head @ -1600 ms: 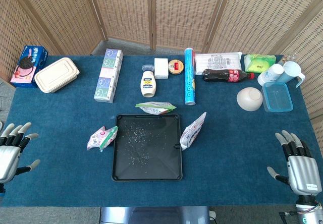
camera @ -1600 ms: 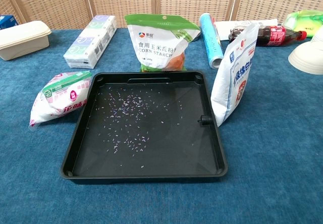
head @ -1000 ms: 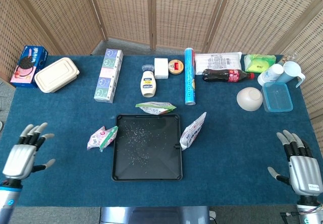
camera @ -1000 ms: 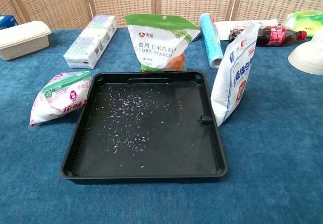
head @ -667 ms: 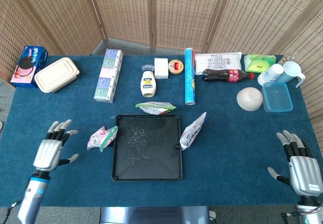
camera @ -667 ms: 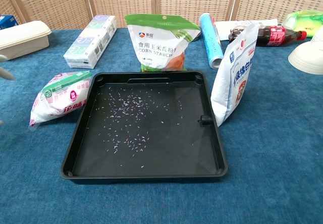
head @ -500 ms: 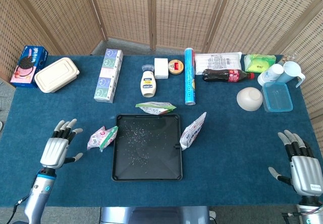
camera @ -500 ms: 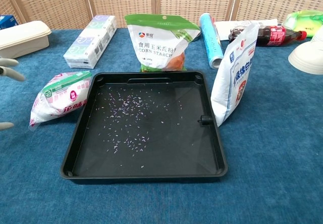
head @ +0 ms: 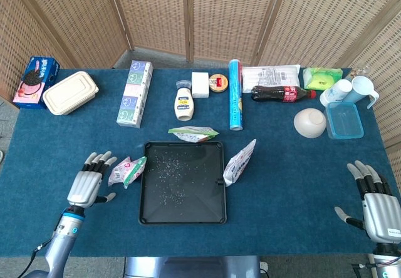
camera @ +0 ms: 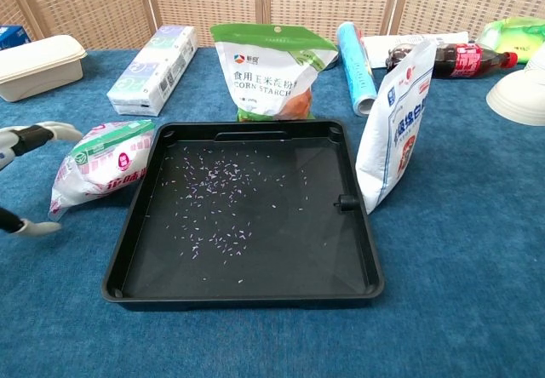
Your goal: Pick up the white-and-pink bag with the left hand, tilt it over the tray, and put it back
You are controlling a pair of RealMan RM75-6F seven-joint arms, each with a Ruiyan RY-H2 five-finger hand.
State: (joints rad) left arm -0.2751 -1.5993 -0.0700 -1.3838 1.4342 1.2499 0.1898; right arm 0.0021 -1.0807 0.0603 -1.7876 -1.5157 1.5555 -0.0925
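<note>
The left hand hovers near the front-left part of the tabletop, fingers spread, holding nothing, just beside the white-and-pink bag. That bag lies on its side against the left rim of the black tray, untouched. In the chest view the fingertips poke in from the left edge, close to the bag but apart from it. A green-topped starch bag stands behind the tray, a white-and-blue bag leans at its right rim. The right hand sits at the front-right corner, fingers apart, holding nothing.
</note>
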